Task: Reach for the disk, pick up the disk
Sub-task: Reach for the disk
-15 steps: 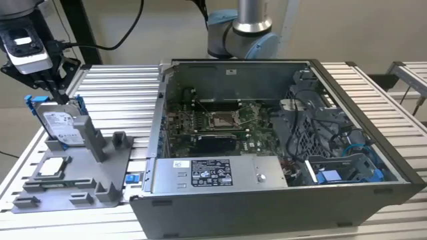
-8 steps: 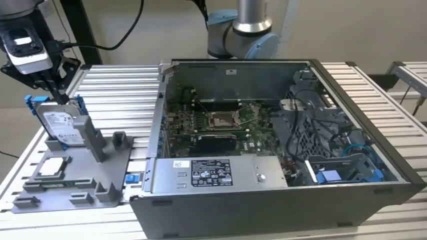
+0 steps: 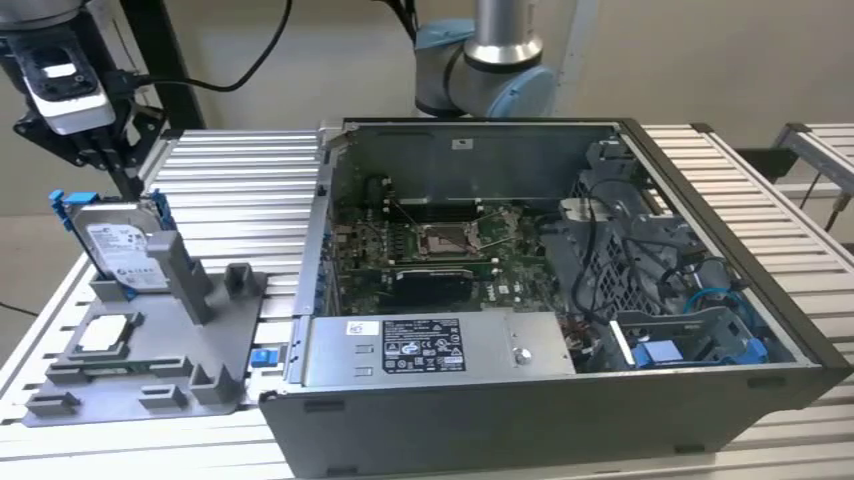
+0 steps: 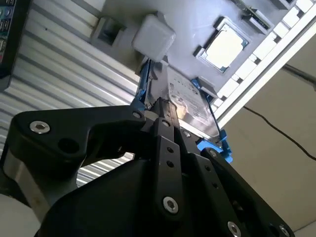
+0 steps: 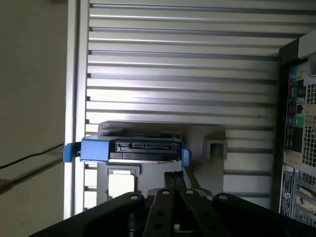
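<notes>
The disk [image 3: 123, 245] stands on edge in a grey holder [image 3: 200, 335] on the surface [image 3: 247, 175], at the exterior view's left, which leaves its top edge free to grasp. The gripper [image 3: 130, 180] hangs just over that edge, its fingers [image 4: 165, 123] drawn together and holding nothing, so the reach looks nearly done and the pick not yet begun

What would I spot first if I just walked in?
The big open computer case in the middle of the exterior view, with its insides showing. Then the disk in its blue frame, standing upright in a grey holder at the exterior view's left, with the gripper close above it.
</notes>
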You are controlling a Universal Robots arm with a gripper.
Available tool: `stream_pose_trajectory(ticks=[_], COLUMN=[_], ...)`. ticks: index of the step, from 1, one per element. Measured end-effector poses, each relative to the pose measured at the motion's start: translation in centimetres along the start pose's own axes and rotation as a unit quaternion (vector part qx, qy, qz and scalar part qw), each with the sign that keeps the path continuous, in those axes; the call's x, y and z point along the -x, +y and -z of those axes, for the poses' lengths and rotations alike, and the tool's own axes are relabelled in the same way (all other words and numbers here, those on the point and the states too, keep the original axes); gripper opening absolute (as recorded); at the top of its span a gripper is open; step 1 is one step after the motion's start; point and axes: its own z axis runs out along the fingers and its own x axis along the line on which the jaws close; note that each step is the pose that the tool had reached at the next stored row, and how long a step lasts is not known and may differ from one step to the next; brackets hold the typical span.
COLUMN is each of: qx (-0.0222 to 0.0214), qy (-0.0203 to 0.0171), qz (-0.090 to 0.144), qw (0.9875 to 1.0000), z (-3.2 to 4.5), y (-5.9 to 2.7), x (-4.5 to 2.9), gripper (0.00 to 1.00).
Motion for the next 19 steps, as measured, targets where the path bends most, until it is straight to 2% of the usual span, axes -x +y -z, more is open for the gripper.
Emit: stream_pose_trajectory(ticks=[3, 7, 19], qx=[0.0000, 0.0000, 0.0000], qy=[-0.0001, 0.0000, 0.0001], qz=[0.000, 0.000, 0.003], qw=[1.0000, 1.0000, 1.0000], z=[-0.03, -0.05, -0.06], y=[0.76, 1.14, 1.34], x=[-0.31, -1.19, -5.07], gripper=[0.00, 0.00, 0.00])
